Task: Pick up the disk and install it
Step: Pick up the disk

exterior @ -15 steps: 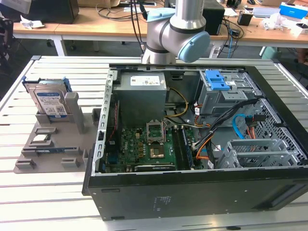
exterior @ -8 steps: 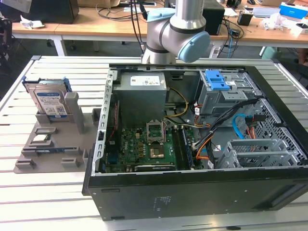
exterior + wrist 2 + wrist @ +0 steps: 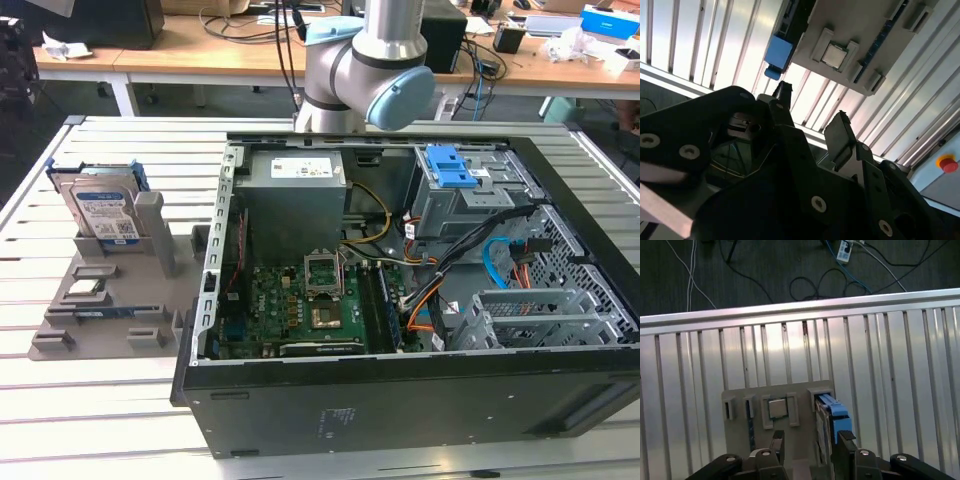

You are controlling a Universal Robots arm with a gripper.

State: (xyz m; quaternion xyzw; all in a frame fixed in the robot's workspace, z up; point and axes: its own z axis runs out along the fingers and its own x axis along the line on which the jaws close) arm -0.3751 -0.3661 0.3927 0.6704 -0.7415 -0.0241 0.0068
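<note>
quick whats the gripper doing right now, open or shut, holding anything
gripper: open, holding nothing; the disk stands in the grey holder.

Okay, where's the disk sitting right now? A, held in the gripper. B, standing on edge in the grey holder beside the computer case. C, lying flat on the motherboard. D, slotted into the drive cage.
B: the disk stands on edge in the grey holder, on the exterior view's left of the computer case, and the open gripper holds nothing.
</note>
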